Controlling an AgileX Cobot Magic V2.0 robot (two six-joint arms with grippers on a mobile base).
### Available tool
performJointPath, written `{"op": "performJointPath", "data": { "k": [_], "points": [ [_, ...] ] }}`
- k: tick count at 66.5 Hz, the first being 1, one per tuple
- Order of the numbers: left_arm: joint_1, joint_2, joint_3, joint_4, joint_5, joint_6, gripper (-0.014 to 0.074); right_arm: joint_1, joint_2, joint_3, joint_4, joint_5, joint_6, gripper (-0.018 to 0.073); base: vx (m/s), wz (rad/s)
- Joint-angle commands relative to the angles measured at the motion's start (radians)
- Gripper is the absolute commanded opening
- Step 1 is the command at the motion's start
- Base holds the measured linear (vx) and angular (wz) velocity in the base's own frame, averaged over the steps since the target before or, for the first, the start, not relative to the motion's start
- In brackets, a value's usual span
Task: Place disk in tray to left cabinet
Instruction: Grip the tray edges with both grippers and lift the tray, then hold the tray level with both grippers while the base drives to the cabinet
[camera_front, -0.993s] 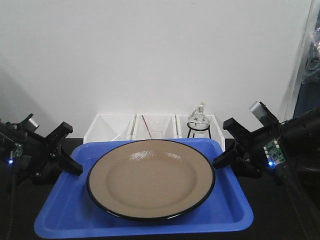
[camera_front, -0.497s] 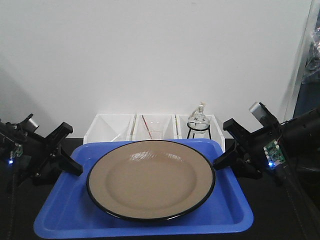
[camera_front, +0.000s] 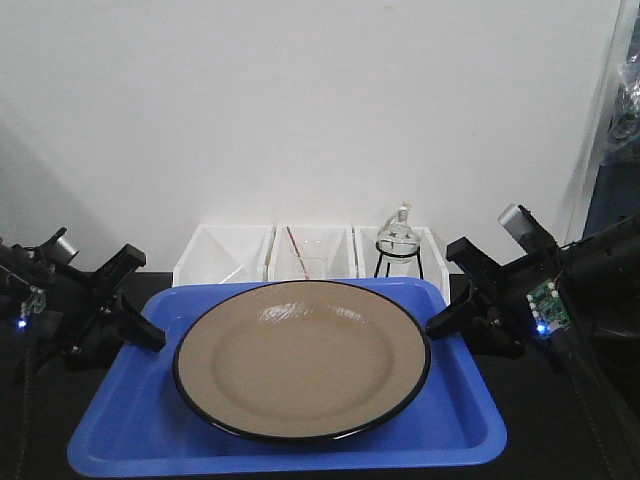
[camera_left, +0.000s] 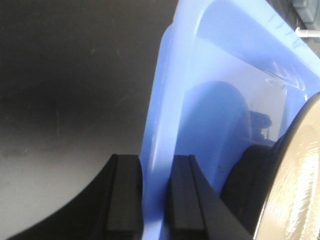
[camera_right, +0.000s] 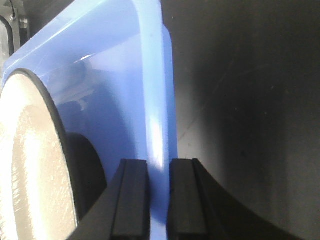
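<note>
The tray (camera_front: 130, 430) lies with its long axis running from 9 o'clock to 3 o'clock across the front view, and it is held at both short ends. The left end effector (camera_front: 140, 325) sits at the disk's 9 o'clock and the right end effector (camera_front: 445, 322) at its 3 o'clock. Each is as near to the load as the other, so the carry looks like shared work.

In the wrist views each pair of black fingers is pressed onto the blue rim. One finger is inside the wall and one outside, on the left (camera_left: 152, 200) and on the right (camera_right: 159, 200).

The disk (camera_front: 302, 358) lies flat in the middle of the tray and fills most of its width. Its black edge comes close to both inner fingers. Whether the tray rests on the dark tabletop (camera_front: 540, 430) or hangs just clear of it cannot be told.

The left cabinet is not in view. By its name it should lie out past 9 o'clock, so the tray would probably travel along its own long axis with the left arm leading.

By count there is one tray, one disk and two end effectors. At 12 o'clock, behind the tray, stand three white bins (camera_front: 222, 252). The rightmost holds one glass flask (camera_front: 398, 236) on a black stand.
</note>
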Motion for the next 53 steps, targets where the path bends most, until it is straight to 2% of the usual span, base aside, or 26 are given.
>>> {"op": "performJointPath", "data": {
  "k": [1, 24, 53],
  "points": [
    [-0.014, -0.054, -0.032, -0.144, -0.012, -0.035, 0.0000, 0.008, -0.053, -0.032, 0.121, 0.005, 0.004, -0.0006, -0.12, 0.02],
    [-0.014, -0.054, -0.032, -0.144, -0.013, -0.035, 0.0000, 0.008, -0.053, -0.032, 0.121, 0.027, 0.004, -0.0006, -0.17, 0.13],
    [-0.014, -0.054, -0.032, -0.144, -0.012, -0.035, 0.0000, 0.008, -0.053, -0.032, 0.121, 0.035, 0.004, -0.0006, -0.16, 0.53]
  ]
}}
